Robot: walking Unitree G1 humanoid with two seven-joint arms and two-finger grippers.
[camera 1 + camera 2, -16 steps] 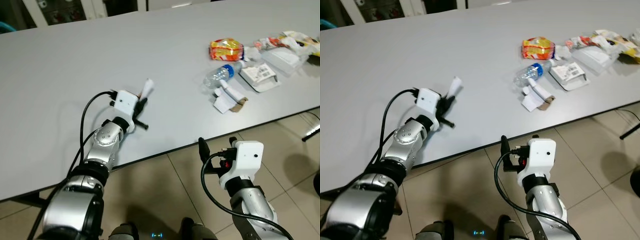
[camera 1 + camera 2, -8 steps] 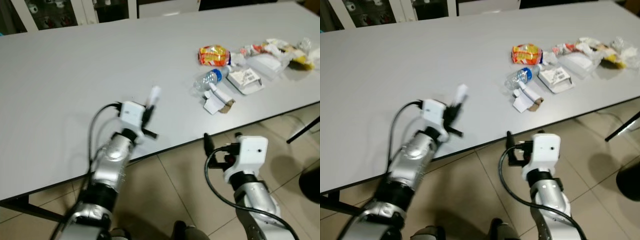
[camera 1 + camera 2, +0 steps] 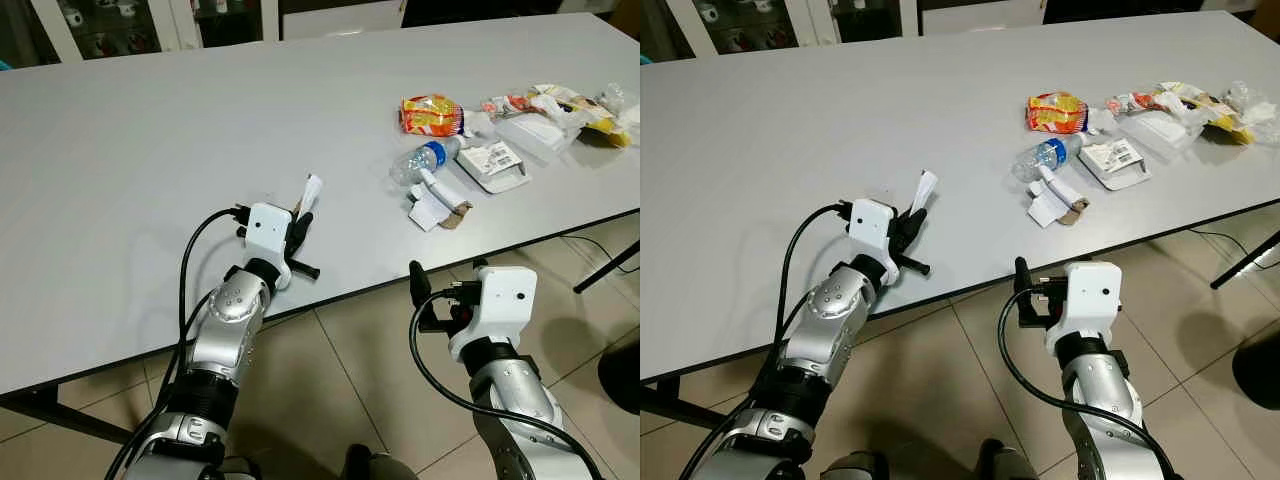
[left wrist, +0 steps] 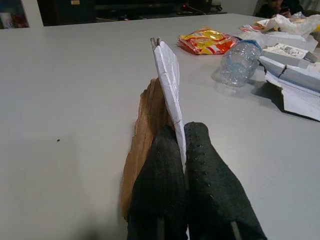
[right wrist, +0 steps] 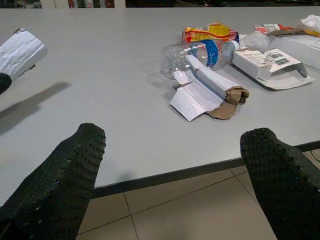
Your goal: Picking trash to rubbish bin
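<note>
Left gripper (image 4: pixel 182 150) over grey matte bench (image 3: pixel 150 150), jaws clenched on creased white paper scrap (image 4: pixel 169 80) backed by brown torn card. Right gripper (image 5: pixel 172 165) off bench edge above tiled floor (image 3: pixel 350 390), knobbly black jaws spread, holding nothing. At 2 o'clock: clear crumpled bottle (image 3: pixel 415 160) with blue label, orange-yellow snack packet (image 3: pixel 430 113), white barcoded box (image 3: pixel 490 160); print unreadable.

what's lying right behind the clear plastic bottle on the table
Behind the plastic bottle lies an orange and yellow snack wrapper on the grey table. Whether the two touch cannot be told.
</note>
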